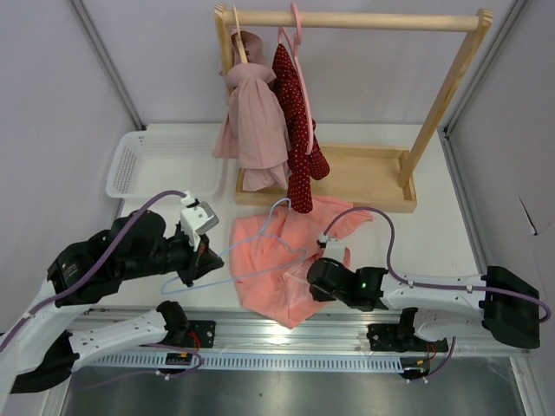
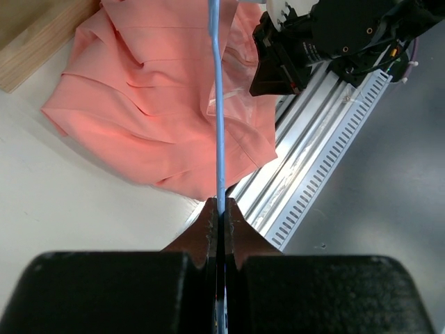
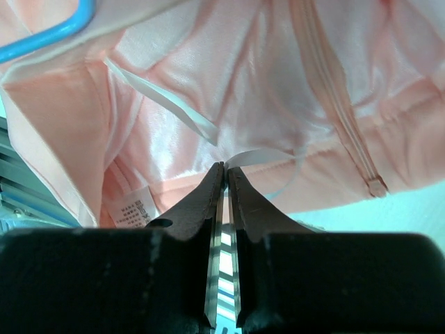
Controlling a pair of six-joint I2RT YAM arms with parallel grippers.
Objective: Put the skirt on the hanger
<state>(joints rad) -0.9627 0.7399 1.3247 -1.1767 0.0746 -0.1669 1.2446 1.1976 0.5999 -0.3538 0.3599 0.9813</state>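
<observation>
The likeliest failure is at the right claw (image 3: 224,170). It is all but shut, and its tips seem to pinch only the thin white ribbon loop (image 3: 174,104) sewn inside the skirt (image 1: 276,260). So slick and narrow a strip could slide free once it is drawn taut, dropping the waist back into the heap. The left claw (image 2: 220,209) is clamped on the wire of the light-blue hanger (image 2: 216,104), far out at the hanger's 9 o'clock end. Held from there, the hanger may pivot in the grip, so its free arm could miss the waist opening or catch on a fold. A snag could drag the garment toward the metal rail (image 1: 260,334) at the tabletop's (image 1: 416,234) 6 o'clock edge, which its lower corner already reaches. The skirt lies crumpled mid-tabletop, at 6 o'clock from the wooden rack (image 1: 347,19) and just beside its base. The hanger lies across the skirt, hook toward 12 o'clock, with the right claw at about its 4 o'clock edge. It is plain salmon-coral cloth with pressed pleats — soft, limp, likely to sag wherever it is unsupported. At the waist a glossier, paler lining is turned out, showing a zipper (image 3: 334,90) and a care label (image 3: 132,209).
</observation>
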